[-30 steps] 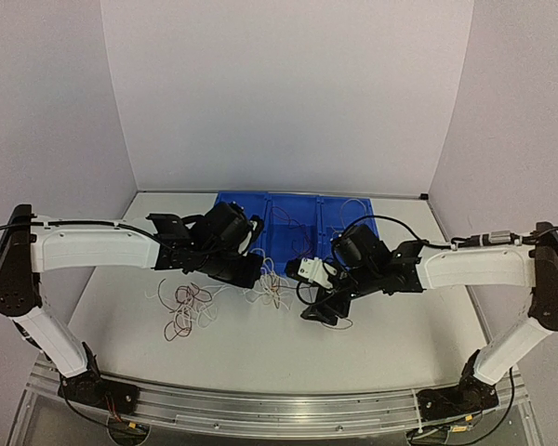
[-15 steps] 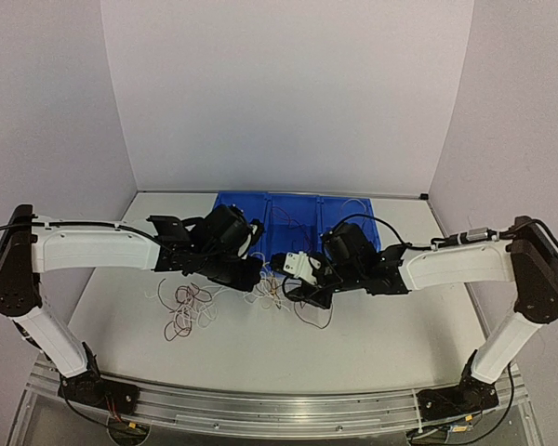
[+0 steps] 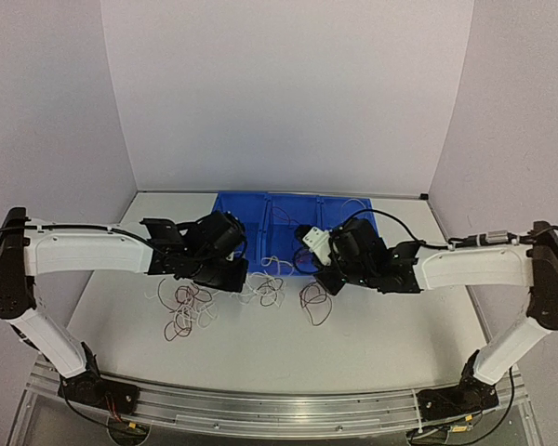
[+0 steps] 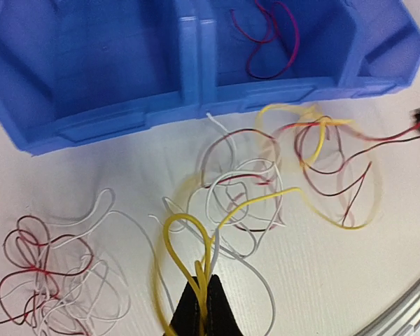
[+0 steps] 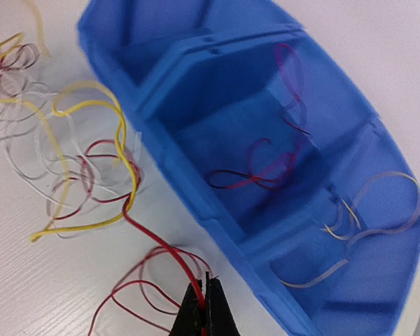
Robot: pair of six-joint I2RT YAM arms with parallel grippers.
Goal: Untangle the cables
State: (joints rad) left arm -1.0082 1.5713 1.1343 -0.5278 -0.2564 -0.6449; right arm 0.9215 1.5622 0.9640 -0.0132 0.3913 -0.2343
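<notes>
The left gripper [image 4: 201, 308] is pinched fully closed on a loop of thin yellow wire [image 4: 185, 218]. The right gripper [image 5: 204, 308] is closed just as tightly on a thin red wire [image 5: 161, 250], just beside the front wall of the blue plastic divided bin [image 3: 246, 209]. Both strands run into the same loose tangle of white, yellow and red wires [image 3: 268, 290] on the white table [image 3: 381, 344] between the grippers, so the step in hand looks like drawing the red one free. It would go best with the left gripper keeping its loop low as an anchor while the right draws slowly toward the bin, minding the yellow strand that crosses the red (these wires are light and springy, so a quick tug would likely drag the whole knot along). By count there are two grippers, one bin with what appear to be three compartments, and three groups of wire on the table: the middle tangle, a red-and-white heap [image 3: 188, 307] to its left, and the red loops on its right. A few red, dark, white and yellow wires lie inside the bin, but I cannot tell their exact number.
</notes>
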